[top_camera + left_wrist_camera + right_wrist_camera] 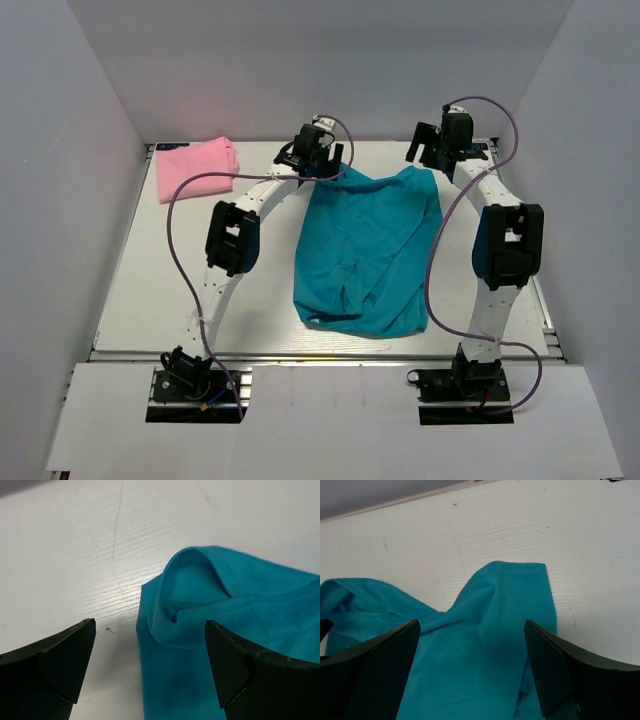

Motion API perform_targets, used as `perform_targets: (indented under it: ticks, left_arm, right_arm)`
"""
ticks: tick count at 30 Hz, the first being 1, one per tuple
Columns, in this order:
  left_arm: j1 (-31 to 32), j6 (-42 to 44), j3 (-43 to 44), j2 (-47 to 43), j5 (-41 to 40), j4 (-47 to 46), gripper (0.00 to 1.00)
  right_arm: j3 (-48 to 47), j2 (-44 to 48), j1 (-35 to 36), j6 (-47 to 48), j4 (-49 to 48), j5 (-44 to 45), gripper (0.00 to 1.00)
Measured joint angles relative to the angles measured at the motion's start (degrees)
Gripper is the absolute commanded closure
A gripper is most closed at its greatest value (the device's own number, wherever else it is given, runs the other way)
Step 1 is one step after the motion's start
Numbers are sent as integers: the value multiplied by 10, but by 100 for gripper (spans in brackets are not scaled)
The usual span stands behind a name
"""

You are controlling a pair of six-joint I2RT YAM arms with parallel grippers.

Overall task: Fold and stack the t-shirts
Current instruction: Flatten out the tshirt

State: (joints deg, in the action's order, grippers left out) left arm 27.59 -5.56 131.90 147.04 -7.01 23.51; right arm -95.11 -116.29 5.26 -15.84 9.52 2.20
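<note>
A teal t-shirt (368, 250) lies spread and rumpled in the middle of the white table. A folded pink t-shirt (195, 167) sits at the far left corner. My left gripper (312, 152) is open just above the teal shirt's far left corner; in the left wrist view its jaws (150, 650) straddle the rolled hem (172, 597). My right gripper (437, 147) is open above the far right corner; in the right wrist view (472, 650) teal cloth (490, 645) lies between the jaws. Neither holds anything.
Grey walls enclose the table on the left, back and right. Purple cables loop from both arms over the table (150, 290). The table's back edge (395, 502) shows just beyond the shirt.
</note>
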Motion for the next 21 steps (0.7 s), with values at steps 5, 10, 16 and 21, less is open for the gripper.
perform_targets:
  ticks: [5,10,16,21]
  left_arm:
    - [0,13,-46,-85,13,27,0]
    - [7,21,-155,-233,36,66,0]
    - [42,12,-372,-396,170,45,0]
    - [107,-3,-481,-395,284,26,0]
  right_arm:
    - [-4,23,0,0,35,6,10]
    - [77,126,0,-2,74,19,10]
    - [176,232,0,-5,90,-36,10]
    - [208,213,13,-5,91,-115,10]
